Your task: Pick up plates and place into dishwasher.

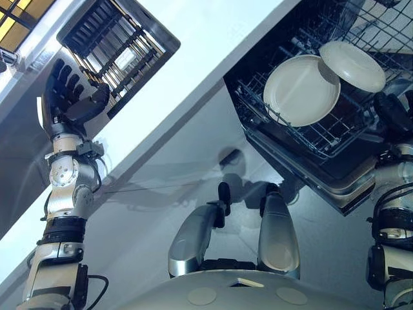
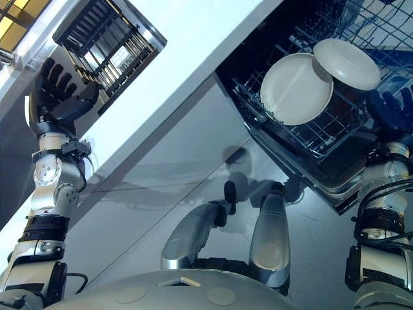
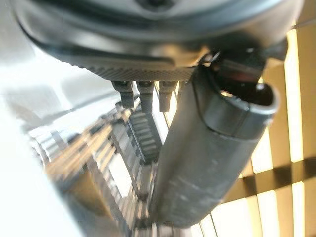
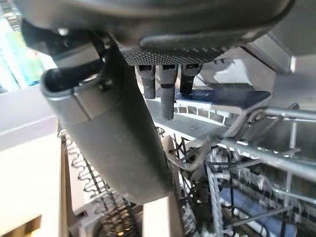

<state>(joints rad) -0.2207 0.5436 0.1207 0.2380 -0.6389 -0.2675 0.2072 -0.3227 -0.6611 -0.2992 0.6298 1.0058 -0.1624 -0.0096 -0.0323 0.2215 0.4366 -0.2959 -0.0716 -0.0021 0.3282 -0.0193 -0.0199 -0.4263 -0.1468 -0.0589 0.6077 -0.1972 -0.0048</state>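
Left hand: I see my left hand point(image 1: 72, 97) raised at the white table point(image 1: 193, 84), fingers relaxed and apart, holding nothing.
Near it: just past those fingers sits a dish rack point(image 1: 119, 51) set in the sink; I can make out no plates in its slots.
Right hand: my right hand point(image 2: 390, 110) is at the edge of the dishwasher point(image 1: 335, 174); its wrist view shows fingers straight, thumb out, clamped on nothing.
Plates: two plates rest in the basket point(image 1: 310, 139), the big plate point(image 1: 301, 90) tilted in the tines and the second plate point(image 1: 352, 66) leaning over its upper edge, touching it.
Progress: I judge two plates loaded, both hands free.
Left to do: I would check the dish rack for more; if none, the loading looks finished.
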